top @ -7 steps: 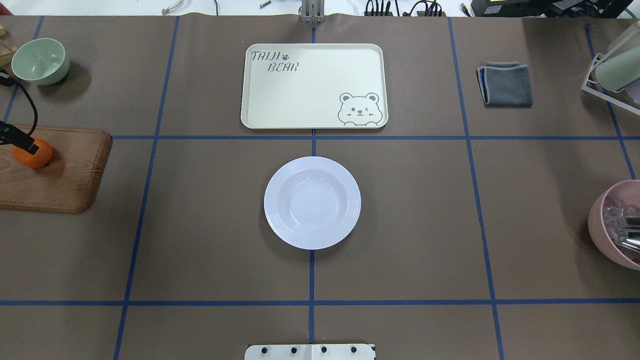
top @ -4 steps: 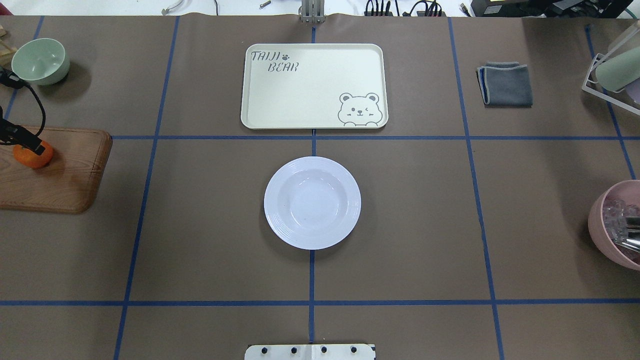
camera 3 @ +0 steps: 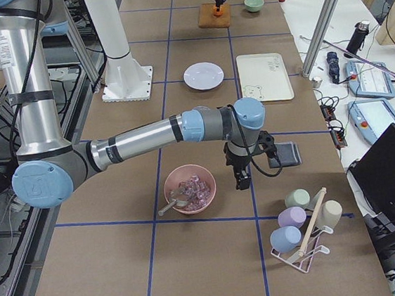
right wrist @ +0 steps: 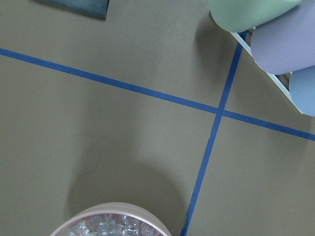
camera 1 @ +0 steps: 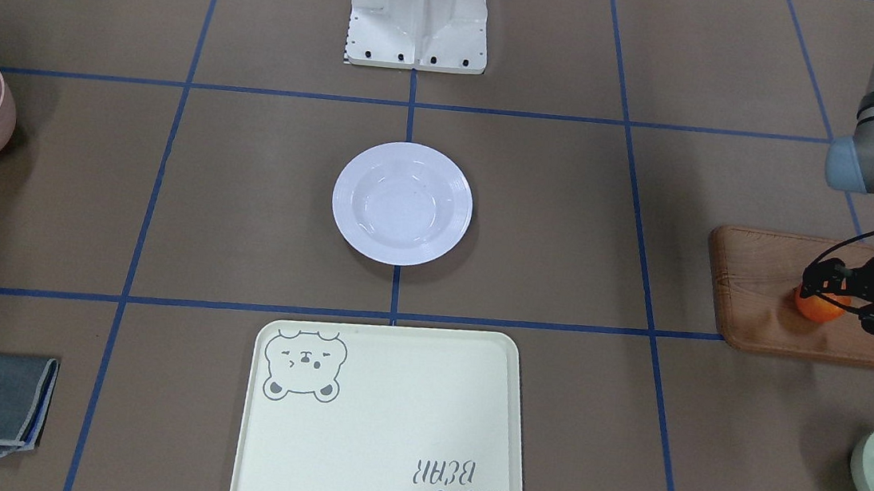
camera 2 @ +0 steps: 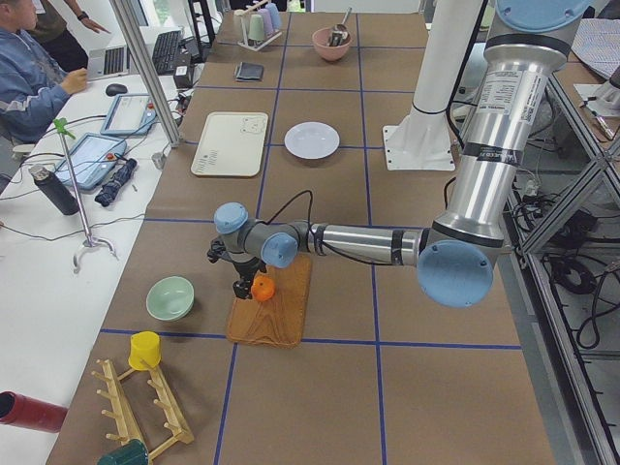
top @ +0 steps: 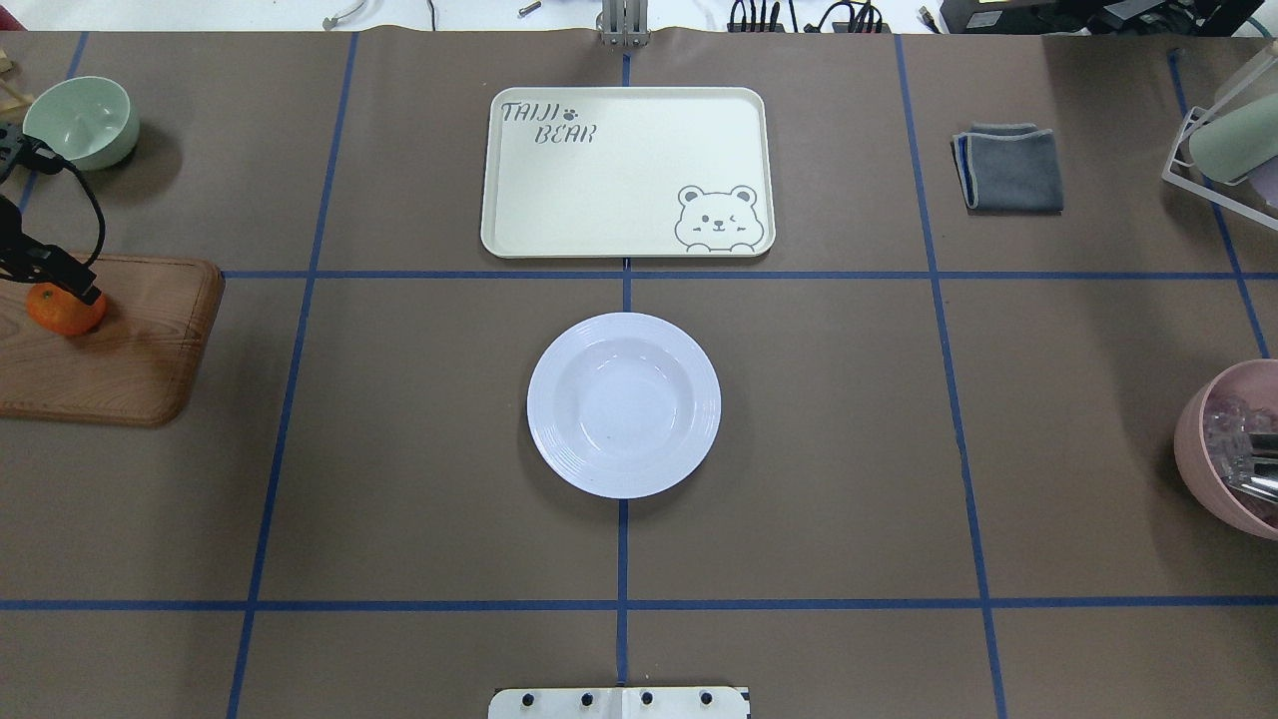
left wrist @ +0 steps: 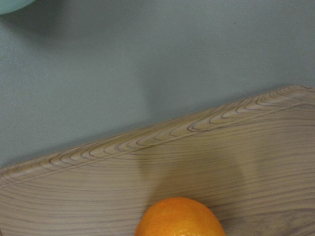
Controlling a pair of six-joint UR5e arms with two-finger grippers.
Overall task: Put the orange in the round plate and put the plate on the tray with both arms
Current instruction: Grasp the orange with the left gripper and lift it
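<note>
orange (top: 58, 316) is sitting on the wooden board (top: 140, 359), at the far 9 o'clock edge of the table (top: 399, 449) in the overhead view. left pincer (camera 1: 821, 292) is hanging right at the fruit, with a black finger lying across its top. the fingers are spread; whether they are pressing on the orange: cannot tell. left wrist camera is catching only the top of the orange low in frame, with board grain behind it. left arm (camera 2: 484, 174) is reaching out low along the table toward the board.

round plate (top: 699, 404) is lying at table centre, on one of the blue tape lines, well apart from the orange. tray (top: 627, 172) is lying at 12 o'clock from the plate, near it but not touching. its bear drawing is in the 4 o'clock corner and its lettering in the 10 o'clock corner.

pale green bowl (top: 80, 122) is standing at 12 o'clock from the board. folded grey cloth (top: 1010, 168) is lying at 2 o'clock from the plate, well apart. pink bowl (top: 1198, 439) is sitting at 3 o'clock at the table edge, holding clear ice-like pieces and a metal utensil.

right pincer (camera 3: 242, 180) is showing only in the right side view, pointing down just beside the pink bowl, between it and the cloth. fingers wide apart. cup rack (camera 3: 301, 225) is standing near it.
</note>
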